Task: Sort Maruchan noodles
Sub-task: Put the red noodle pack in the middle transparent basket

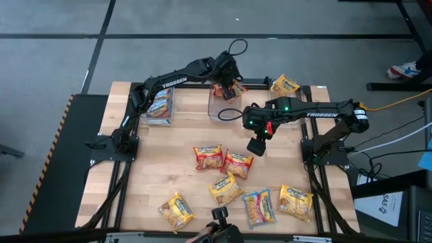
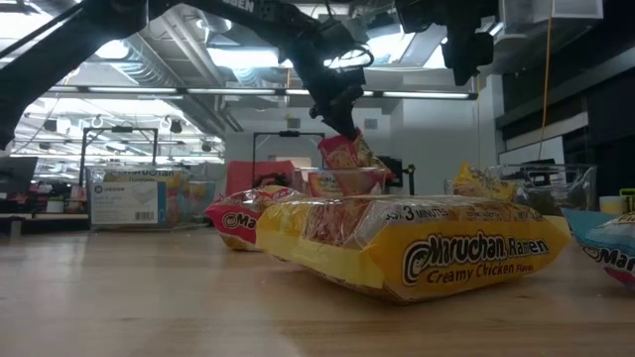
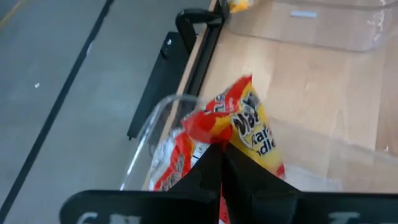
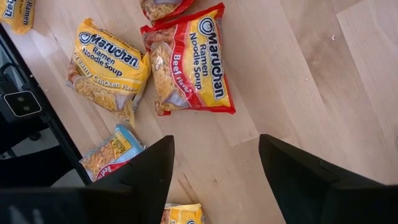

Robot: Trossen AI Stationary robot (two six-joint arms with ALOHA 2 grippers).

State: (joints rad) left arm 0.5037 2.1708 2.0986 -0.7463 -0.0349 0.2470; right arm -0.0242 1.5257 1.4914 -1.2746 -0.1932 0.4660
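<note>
- The left gripper (image 1: 233, 90) hangs over the middle clear bin (image 1: 217, 108) at the table's far edge, its fingers pressed together on a red Maruchan packet (image 3: 239, 124) that dangles above the bin's opening
- Inside that middle clear bin lies another red packet (image 3: 171, 165), just below the pinched one
- The left clear bin (image 1: 159, 108), further along the far edge from the middle bin, holds packets with blue on them
- A yellow packet (image 1: 284, 85) sits on the other side of the middle bin, at the far edge
- The right gripper (image 1: 256, 146) hovers in front of the middle bin, over bare wood, fingers spread wide and holding nothing
- Nearer the front than the middle bin, loose on the table (image 1: 169, 172): two red beef packets (image 1: 209, 156) side by side, a yellow creamy chicken packet (image 1: 226, 189) just in front of them, another yellow one (image 1: 177, 210) toward the left front, a blue packet (image 1: 260, 206) and a yellow packet (image 1: 295, 202) toward the right front
</note>
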